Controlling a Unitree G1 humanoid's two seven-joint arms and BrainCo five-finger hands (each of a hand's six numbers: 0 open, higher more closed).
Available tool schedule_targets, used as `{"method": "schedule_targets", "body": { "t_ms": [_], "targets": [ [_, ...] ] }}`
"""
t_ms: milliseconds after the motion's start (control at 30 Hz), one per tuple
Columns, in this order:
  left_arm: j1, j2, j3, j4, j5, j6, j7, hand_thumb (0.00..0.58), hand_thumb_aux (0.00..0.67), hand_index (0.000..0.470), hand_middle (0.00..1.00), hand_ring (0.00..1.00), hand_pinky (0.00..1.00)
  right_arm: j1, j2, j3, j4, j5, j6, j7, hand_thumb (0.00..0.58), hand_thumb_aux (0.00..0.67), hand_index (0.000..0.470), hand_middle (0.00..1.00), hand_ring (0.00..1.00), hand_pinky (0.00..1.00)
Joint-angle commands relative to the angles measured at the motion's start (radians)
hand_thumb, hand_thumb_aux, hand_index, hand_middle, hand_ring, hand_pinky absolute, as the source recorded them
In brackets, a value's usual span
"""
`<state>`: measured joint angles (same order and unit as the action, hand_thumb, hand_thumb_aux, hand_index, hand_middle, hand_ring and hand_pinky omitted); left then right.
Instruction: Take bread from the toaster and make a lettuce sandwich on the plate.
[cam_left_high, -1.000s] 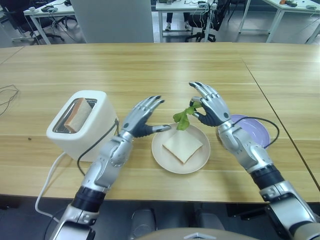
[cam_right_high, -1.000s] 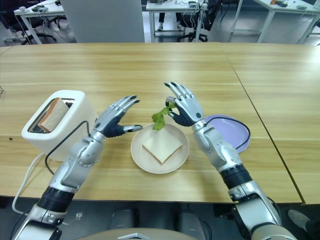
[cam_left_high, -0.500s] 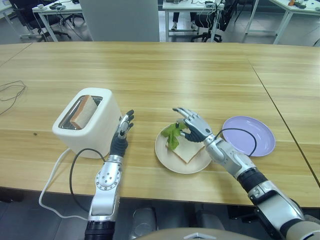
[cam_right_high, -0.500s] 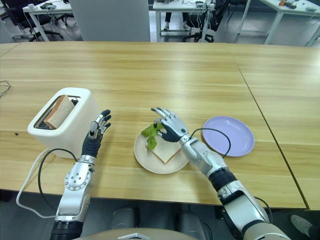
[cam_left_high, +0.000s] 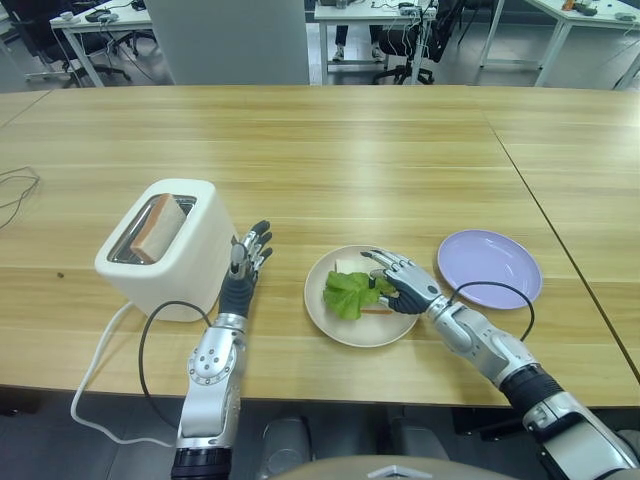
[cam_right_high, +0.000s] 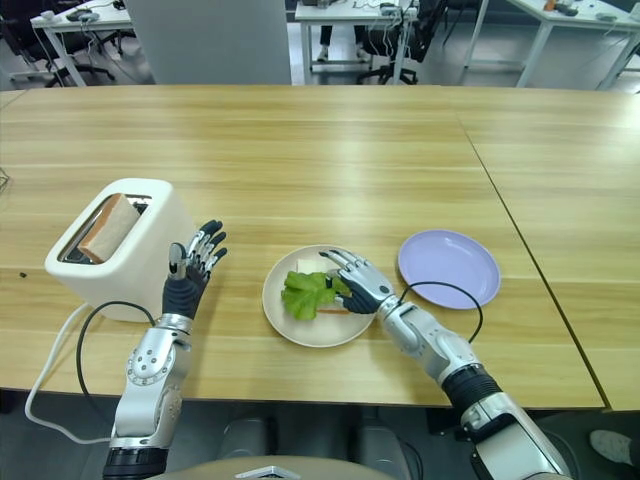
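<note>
Just left of the right hand (cam_left_high: 402, 289) and touching it: a ruffled green lettuce leaf (cam_left_high: 346, 294), spread over the pale square bread slice (cam_left_high: 344, 266) on the round cream plate (cam_left_high: 350, 331). Right hand low over the plate's right side, palm down; gripping the leaf or merely resting on it, cannot tell. Left hand (cam_left_high: 243, 272) upright, fingers (cam_left_high: 254, 241) straight and slightly spread, holding nothing, just beside the right wall of the boxy white toaster (cam_left_high: 128, 280). Up and left of that hand, standing on edge in the slot: a brown-crusted bread slice (cam_left_high: 158, 228), long axis running along the slot, away from the robot. Probably next: lifting this slice out to cap the lettuce. Left hand much the nearer; right hand well apart from the toaster, plate between. Likely needs rising above the toaster's top, then pinching the slice across its thin faces. Just right of the right hand, a round lilac plate (cam_left_high: 492, 262).
</note>
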<state>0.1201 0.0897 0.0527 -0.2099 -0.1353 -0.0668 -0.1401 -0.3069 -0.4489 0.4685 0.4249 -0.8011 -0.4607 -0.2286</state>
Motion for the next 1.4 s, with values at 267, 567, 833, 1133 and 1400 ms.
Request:
{"method": "schedule_targets", "body": {
  "t_ms": [267, 567, 833, 1133, 1400],
  "targets": [
    [0.008, 0.025, -0.001, -0.012, 0.037, 0.005, 0.004, 0.0, 0.0, 0.0, 0.0, 0.0, 0.0, 0.035, -0.027, -0.04, -0.076, 0.005, 0.055, 0.005, 0.0, 0.0, 0.0, 0.0, 0.0, 0.0],
    [0.014, 0.046, -0.013, -0.017, 0.076, -0.017, -0.002, 0.0, 0.0, 0.0, 0.0, 0.0, 0.0, 0.098, -0.065, -0.107, -0.156, 0.025, 0.078, 0.008, 0.0, 0.0, 0.0, 0.0, 0.0, 0.0],
    [0.019, 0.182, 0.03, -0.226, 0.354, -0.054, 0.05, 0.0, 0.0, 0.0, 0.0, 0.0, 0.0, 0.249, 0.03, -0.345, -0.226, 0.566, -0.06, 0.081, 0.0, 0.0, 0.0, 0.0, 0.0, 0.0],
    [-0.02, 0.108, 0.03, -0.193, 0.132, -0.014, 0.002, 0.0, 0.0, 0.0, 0.0, 0.0, 0.0, 0.146, 0.022, -0.239, -0.043, 0.181, -0.024, -0.062, 0.0, 0.0, 0.0, 0.0, 0.0, 0.0],
    [0.07, -0.082, -0.069, -0.101, -0.098, 0.033, -0.068, 0.0, 0.0, 0.0, 0.0, 0.0, 0.0, -0.011, 0.061, -0.138, 0.109, 0.068, 0.003, -0.091, 0.0, 0.0, 0.0, 0.0, 0.0, 0.0]
  ]
}}
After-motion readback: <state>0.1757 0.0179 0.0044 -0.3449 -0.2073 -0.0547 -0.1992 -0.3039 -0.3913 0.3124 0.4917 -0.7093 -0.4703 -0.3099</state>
